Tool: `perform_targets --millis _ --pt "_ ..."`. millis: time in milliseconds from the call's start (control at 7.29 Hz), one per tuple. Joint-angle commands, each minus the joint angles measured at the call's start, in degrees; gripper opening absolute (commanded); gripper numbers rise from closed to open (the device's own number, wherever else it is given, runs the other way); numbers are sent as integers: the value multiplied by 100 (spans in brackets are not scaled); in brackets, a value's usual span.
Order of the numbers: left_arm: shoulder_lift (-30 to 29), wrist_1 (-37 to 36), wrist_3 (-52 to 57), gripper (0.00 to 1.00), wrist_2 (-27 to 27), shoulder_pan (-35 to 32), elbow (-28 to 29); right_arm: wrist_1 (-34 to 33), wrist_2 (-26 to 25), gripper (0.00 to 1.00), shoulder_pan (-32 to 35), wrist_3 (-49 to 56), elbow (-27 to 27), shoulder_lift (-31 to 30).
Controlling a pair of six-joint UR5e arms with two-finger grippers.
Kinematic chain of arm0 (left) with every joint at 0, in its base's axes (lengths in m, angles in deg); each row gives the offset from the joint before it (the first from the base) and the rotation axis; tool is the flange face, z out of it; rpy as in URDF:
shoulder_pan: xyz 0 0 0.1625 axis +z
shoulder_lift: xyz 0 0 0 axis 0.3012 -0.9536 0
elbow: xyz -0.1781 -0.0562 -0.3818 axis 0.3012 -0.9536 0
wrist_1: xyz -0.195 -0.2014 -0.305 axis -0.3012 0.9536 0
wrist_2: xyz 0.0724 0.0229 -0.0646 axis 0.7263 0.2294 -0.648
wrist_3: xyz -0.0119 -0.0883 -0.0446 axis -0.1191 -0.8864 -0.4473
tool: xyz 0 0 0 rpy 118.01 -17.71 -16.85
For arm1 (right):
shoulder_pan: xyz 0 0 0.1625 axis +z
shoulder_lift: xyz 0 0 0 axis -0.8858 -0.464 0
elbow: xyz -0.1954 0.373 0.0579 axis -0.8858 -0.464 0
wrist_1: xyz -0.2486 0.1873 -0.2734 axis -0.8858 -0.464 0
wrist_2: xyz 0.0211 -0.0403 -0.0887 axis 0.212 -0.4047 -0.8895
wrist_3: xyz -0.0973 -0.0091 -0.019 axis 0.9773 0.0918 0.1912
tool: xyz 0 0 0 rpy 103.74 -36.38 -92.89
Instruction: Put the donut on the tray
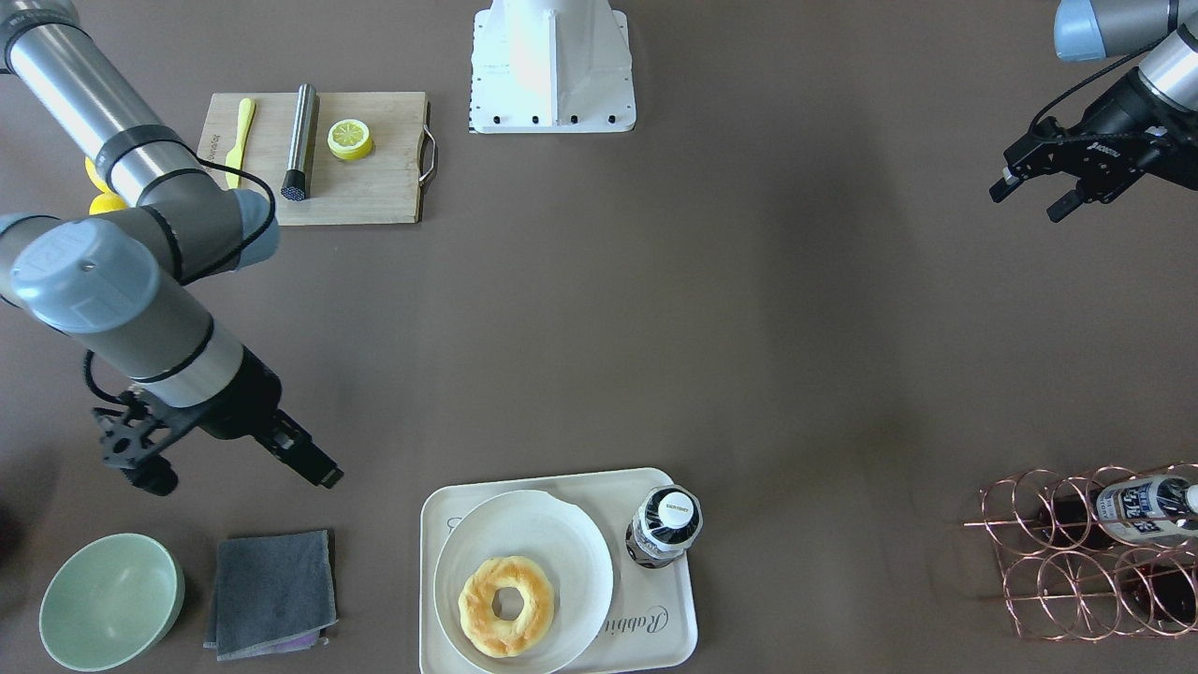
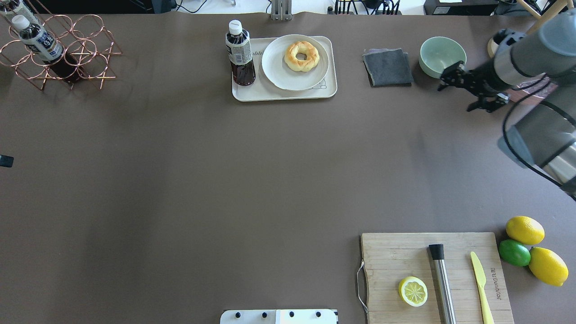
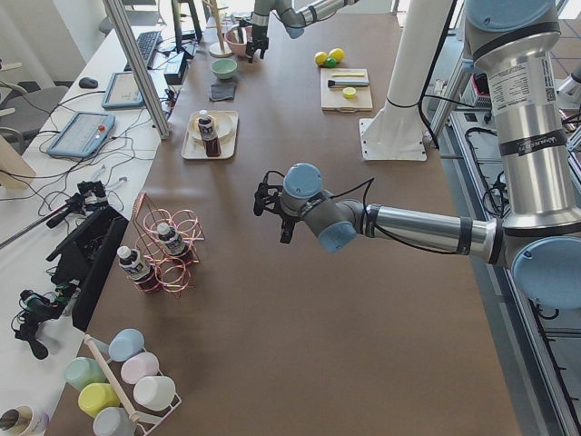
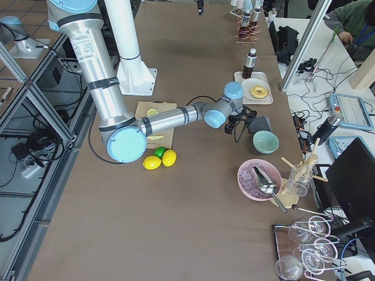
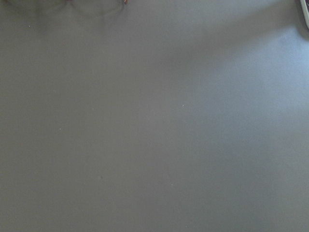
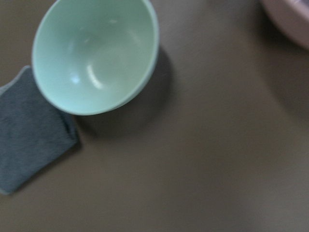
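**Both arms hovering over opposite ends of the table**

The left arm [image 3: 427, 227] is stretching out low and nearly level toward the left end of the table [image 2: 225, 180]. The left gripper [image 1: 1029, 201] is hanging above the surface there, its fingers [image 1: 1001, 193] spread apart and gripping nothing. The right arm [image 1: 122, 309] is reaching across toward the far right corner with its elbow raised and its wrist bent down. The right gripper [image 1: 323, 473] is pointing down, clear of the tabletop. Its jaws are wide open, holding nothing.
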Motion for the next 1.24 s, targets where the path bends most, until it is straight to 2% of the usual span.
perform_targets --millis 0,137,275,412,549,686,824,961,1098 --pt "66 -634 1261 98 19 -527 135 -3 231 100 1157 3024 373 -1757" --pt "66 -1091 1876 98 54 -799 135 -265 223 100 1623 4141 373 -2058" --pt "57 -1530 2413 98 72 -1010 135 -981 153 100 2150 5510 382 -2130" --pt "39 -1970 2931 98 98 -1178 161 -1858 -109 100 2782 7125 382 -2105" --pt "31 -2470 3511 98 238 -1267 170 -2545 -459 100 3101 8281 382 -2000" --pt "109 -2745 4239 98 465 -1485 274 -3040 -463 100 3435 8701 399 -1930" --pt "153 -2739 4942 98 528 -1905 736 -3062 -437 100 3456 8697 417 -2007" --pt "58 -2704 5141 98 494 -2222 1237 -3053 -393 100 3456 8688 417 -2034" --pt "22 -2756 5099 98 450 -2399 1216 -3045 -192 100 3456 8670 408 -2034"
